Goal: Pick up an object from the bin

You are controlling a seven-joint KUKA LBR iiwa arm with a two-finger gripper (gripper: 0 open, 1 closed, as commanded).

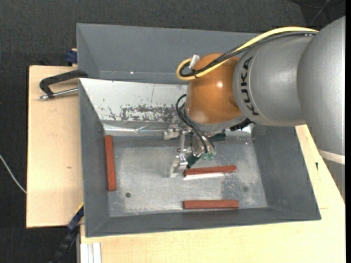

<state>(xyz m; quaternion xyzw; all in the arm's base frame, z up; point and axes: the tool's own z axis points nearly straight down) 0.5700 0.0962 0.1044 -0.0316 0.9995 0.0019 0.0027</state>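
My gripper [182, 166] hangs low over the middle of the bin floor, under the orange cover, its fingertips close to the floor. Right beside the fingertips lies a long reddish-brown stick [211, 171] with a pale strip along its front edge, its left end touching or almost touching them. I cannot tell whether the stick's end sits between the fingers. A second reddish-brown stick [211, 204] lies flat along the front wall. A third one [110, 162] lies lengthwise against the left wall.
A small dark dot [128, 195] sits on the floor at the front left. The arm and its orange cover hang over the back right of the bin and hide the floor there.
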